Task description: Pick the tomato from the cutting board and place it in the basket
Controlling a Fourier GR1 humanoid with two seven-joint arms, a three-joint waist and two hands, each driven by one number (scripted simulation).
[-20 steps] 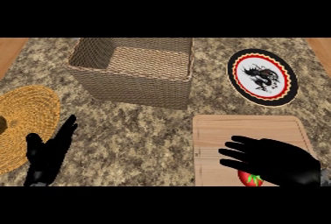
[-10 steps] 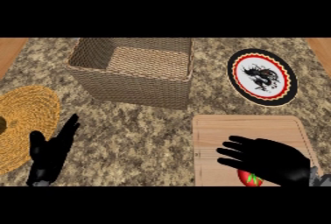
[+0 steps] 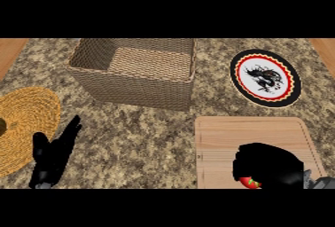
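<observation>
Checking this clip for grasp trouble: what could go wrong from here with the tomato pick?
1. The right hand curls over the tomato at the near edge of the board; little of the tomato shows, so it might slip out and roll off.
2. The basket has tall walls; a low carry could strike the near wall.

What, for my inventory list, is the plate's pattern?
The plate has a black rim, a white centre and a dark dragon-like figure; head view.
</observation>
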